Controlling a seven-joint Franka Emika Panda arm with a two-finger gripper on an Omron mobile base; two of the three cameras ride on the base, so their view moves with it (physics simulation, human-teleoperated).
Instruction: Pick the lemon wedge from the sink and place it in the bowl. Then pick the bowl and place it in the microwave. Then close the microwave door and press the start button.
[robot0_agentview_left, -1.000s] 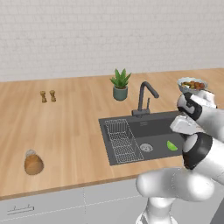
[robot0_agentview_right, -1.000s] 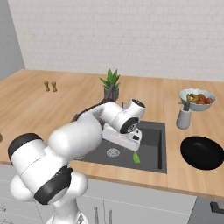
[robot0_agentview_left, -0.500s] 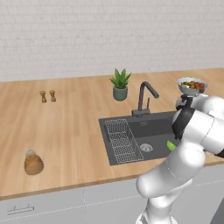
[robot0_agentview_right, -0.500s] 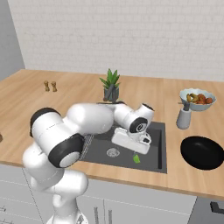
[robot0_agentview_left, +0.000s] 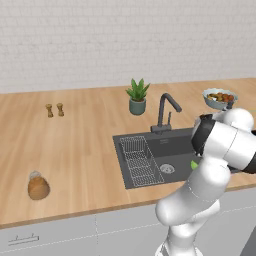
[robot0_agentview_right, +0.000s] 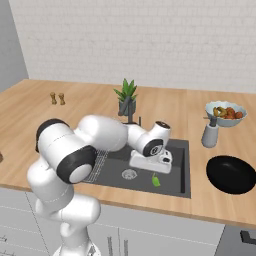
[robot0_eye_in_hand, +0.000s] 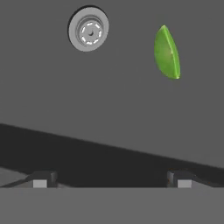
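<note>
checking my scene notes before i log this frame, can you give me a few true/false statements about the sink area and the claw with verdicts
1. The lemon wedge lies on the floor of the sink. True.
2. The claw is shut on the lemon wedge. False: its jaws stand wide open and the wedge lies apart from them, untouched.
3. The bowl sits on the counter beside the sink, with food in it. True.
4. The drain is covered by the lemon wedge. False: the wedge lies to one side of the drain, clear of it.
5. A potted plant stands on the counter behind the sink. True.
</note>
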